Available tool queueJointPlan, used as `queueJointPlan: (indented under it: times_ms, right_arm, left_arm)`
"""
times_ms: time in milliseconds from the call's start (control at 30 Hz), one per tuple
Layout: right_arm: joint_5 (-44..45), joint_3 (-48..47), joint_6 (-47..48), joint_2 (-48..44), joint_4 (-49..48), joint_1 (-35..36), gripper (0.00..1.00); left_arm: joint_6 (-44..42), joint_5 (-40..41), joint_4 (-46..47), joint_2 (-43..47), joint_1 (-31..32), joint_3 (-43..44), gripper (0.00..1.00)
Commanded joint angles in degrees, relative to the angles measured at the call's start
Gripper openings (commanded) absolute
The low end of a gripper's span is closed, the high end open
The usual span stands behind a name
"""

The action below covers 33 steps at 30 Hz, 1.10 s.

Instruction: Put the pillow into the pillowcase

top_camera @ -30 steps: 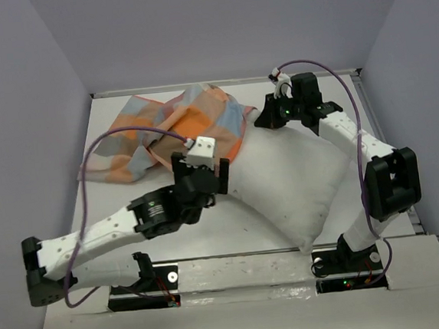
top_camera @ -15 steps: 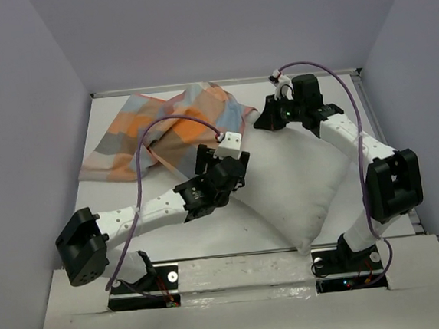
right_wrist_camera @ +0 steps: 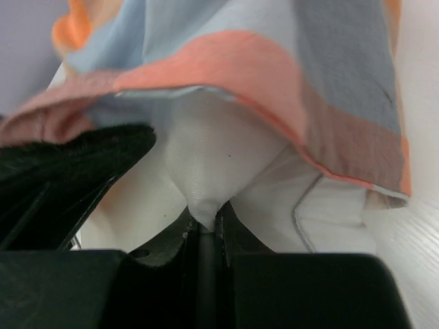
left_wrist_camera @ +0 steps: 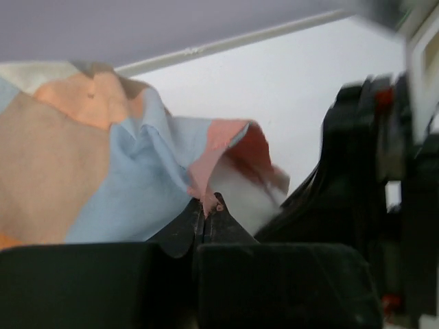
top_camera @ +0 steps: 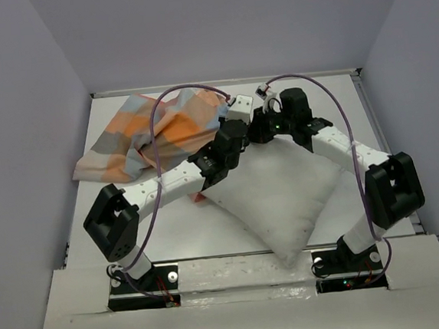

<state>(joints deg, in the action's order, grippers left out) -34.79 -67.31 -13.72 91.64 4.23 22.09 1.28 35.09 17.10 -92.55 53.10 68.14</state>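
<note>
Both grippers pinch cloth where the pillow corner meets the pillowcase opening.

The left gripper (left_wrist_camera: pixel 206 208) has its fingers pressed together on the pillowcase's (top_camera: pixel 146 136) orange edge. The case lies bunched at the far left of the table (top_camera: pixel 353 114). The right gripper (right_wrist_camera: pixel 204 221) is clamped on a corner of the white pillow (top_camera: pixel 283 193), just under that draped edge. The rest of the pillow lies uncovered towards the near side.

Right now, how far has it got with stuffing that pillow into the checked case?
Barely begun. Done: the right gripper pinches a corner of the pillow, and the left gripper pinches the hem of the pillowcase. In hand: that hem drapes over the pinched corner. Left: nearly the whole pillow lies outside the case.
</note>
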Motion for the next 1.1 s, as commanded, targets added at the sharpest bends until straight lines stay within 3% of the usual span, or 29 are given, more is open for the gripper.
queueJointPlan:
  times_ms: [0,133,200,267,433,500,533,567,633,700,833,867,967,1067]
  right_arm:
    - [-3.4,3.0,-2.5,-2.3,-5.7,6.0,0.0]
    - [-10.3,7.0,-9.6,-1.7,-16.9,8.3,0.0]
    - [-14.5,10.6,-14.0,-2.7,-25.2,8.9,0.0]
    - [-11.6,11.6,-13.4,-4.4,-25.2,8.2,0.0]
    - [-15.2,10.8,-17.1,-4.7,-25.5,-2.8,0.0]
    - [-16.3,8.2,-17.4,-2.1,-25.1,-4.7,0.0]
    - [-17.1,5.5,-17.5,-0.7,-24.8,-5.4,0.0]
    - [-17.6,4.4,-17.9,1.6,-24.6,-6.7,0.0]
    - [-17.9,2.7,-18.4,3.2,-23.9,-8.1,0.0]
    - [-18.6,-0.4,-17.8,4.6,-20.5,-10.0,0.0]
    - [-11.5,-5.0,-11.8,3.6,-8.6,-10.8,0.37]
    - [-9.3,-6.3,-9.5,2.8,-4.4,-10.8,0.51]
    - [-0.5,-7.0,-7.6,-1.9,1.7,-10.8,0.67]
    - [6.3,-4.6,-6.9,-8.3,4.6,-10.8,0.7]
  left_arm:
    - [2.1,-5.5,6.5,3.2,-0.3,7.3,0.0]
    - [8.8,-14.9,5.9,5.3,0.1,12.3,0.0]
    - [10.4,-13.1,2.9,4.7,1.1,14.7,0.0]
    - [13.7,-14.5,-0.4,5.8,1.6,14.6,0.0]
    - [24.9,-20.3,-4.0,11.0,1.5,7.4,0.0]
    - [26.9,-24.3,-4.1,11.3,1.6,5.3,0.12]
    - [27.5,-24.9,-4.7,11.2,1.6,3.9,0.24]
    - [27.6,-24.9,-5.1,11.1,1.6,3.3,0.46]
    - [27.4,-23.5,-6.2,11.4,1.8,1.4,0.66]
    - [26.0,-22.4,-6.9,13.8,1.9,-0.5,0.79]
    - [25.6,-8.0,-11.0,22.0,2.4,-9.7,0.82]
    - [26.1,-4.9,-12.4,25.5,2.4,-14.3,0.82]
    - [30.3,3.4,-17.0,30.8,1.7,-23.4,0.82]
    - [34.4,2.8,-15.7,33.9,-0.4,-32.1,0.81]
